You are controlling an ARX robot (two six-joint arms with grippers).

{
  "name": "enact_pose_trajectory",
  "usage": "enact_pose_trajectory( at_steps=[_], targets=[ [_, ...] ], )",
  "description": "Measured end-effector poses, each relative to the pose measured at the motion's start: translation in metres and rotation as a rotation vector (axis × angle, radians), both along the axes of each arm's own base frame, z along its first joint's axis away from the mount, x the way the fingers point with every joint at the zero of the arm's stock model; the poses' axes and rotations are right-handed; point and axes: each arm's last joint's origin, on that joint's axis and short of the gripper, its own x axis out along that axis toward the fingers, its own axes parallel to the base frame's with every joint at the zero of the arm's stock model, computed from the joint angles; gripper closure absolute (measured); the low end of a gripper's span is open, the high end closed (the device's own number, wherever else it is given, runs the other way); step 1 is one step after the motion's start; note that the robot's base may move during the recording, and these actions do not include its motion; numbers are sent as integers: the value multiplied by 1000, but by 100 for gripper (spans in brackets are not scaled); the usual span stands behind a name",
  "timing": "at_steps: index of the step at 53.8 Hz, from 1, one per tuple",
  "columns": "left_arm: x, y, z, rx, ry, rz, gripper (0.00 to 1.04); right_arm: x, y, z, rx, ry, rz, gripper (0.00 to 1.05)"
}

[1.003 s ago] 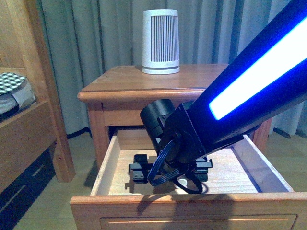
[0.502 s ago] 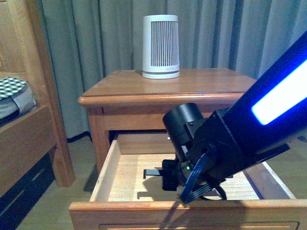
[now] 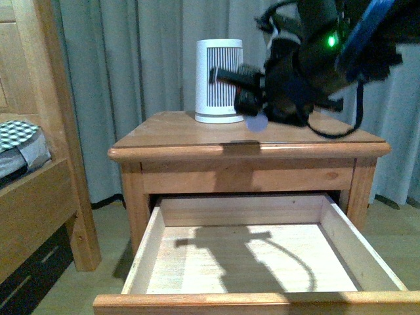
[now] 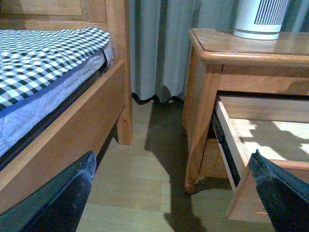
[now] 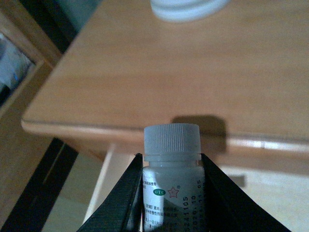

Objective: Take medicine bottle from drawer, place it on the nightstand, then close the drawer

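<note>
My right gripper (image 3: pixel 254 100) is shut on the medicine bottle (image 3: pixel 257 122) and holds it just above the front of the nightstand (image 3: pixel 190 136) top. In the right wrist view the white bottle (image 5: pixel 172 166) with its ribbed cap sits between the two black fingers of the gripper (image 5: pixel 172 193), over the nightstand's front edge (image 5: pixel 145 82). The upper drawer (image 3: pixel 140 254) is pulled far out and its pale inside holds nothing. My left gripper (image 4: pixel 174 198) is open and empty, well above the floor, in front of the gap between the bed and the nightstand.
A tall white ribbed device (image 3: pixel 219 62) stands at the back of the nightstand top; its base shows in the right wrist view (image 5: pixel 186 7). A wooden bed frame (image 3: pixel 39 197) with a checked mattress (image 4: pixel 43 53) stands to the left. Grey curtains hang behind.
My right arm has risen out of the drawer with the bottle, up over the nightstand top. The drawer is left open with nothing in it.
</note>
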Motion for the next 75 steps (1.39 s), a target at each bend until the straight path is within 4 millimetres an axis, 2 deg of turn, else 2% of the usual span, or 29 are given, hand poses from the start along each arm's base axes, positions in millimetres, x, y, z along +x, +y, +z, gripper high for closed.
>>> enact_pose_trajectory(
  at_steps=[5, 9, 13, 19, 25, 29, 38, 44, 49, 51, 56, 57, 59, 62, 66, 70, 75],
  targets=[
    [0, 0, 0, 0, 0, 0, 7, 15, -1, 25, -29, -78, -19, 74],
    [0, 0, 0, 0, 0, 0, 7, 41, -3, 38, -77, -139, -64, 75],
    [0, 0, 0, 0, 0, 0, 7, 80, -4, 24, -140, -146, -108, 75],
    [0, 0, 0, 0, 0, 0, 7, 112, -4, -9, -218, -106, -121, 75],
    [0, 0, 0, 0, 0, 0, 7, 128, -2, -32, -258, -66, -134, 75],
    [0, 0, 0, 0, 0, 0, 7, 131, -1, -32, -263, -71, -144, 75],
    [0, 0, 0, 0, 0, 0, 7, 126, -2, -22, -231, -126, -137, 49],
    [0, 0, 0, 0, 0, 0, 7, 102, -7, -1, -186, -217, -107, 28],
    [0, 0, 0, 0, 0, 0, 7, 69, -16, 28, -125, -299, -73, 14],
    [0, 0, 0, 0, 0, 0, 7, 49, -22, 43, -87, -324, -45, 7],
    [0, 0, 0, 0, 0, 0, 7, -2, -36, 67, -28, -347, 17, 7],
    [0, 0, 0, 0, 0, 0, 7, -19, -40, 70, -16, -342, 41, 7],
    [0, 0, 0, 0, 0, 0, 7, -37, -44, 69, -7, -331, 61, 7],
    [0, 0, 0, 0, 0, 0, 7, -69, -49, 56, 2, -264, 116, 7],
    [0, 0, 0, 0, 0, 0, 7, -102, -55, 24, -8, -159, 143, 17],
    [0, 0, 0, 0, 0, 0, 7, -137, -59, -26, -23, -6, 180, 31],
    [0, 0, 0, 0, 0, 0, 7, -174, -63, -79, -46, 149, 203, 46]
  ],
)
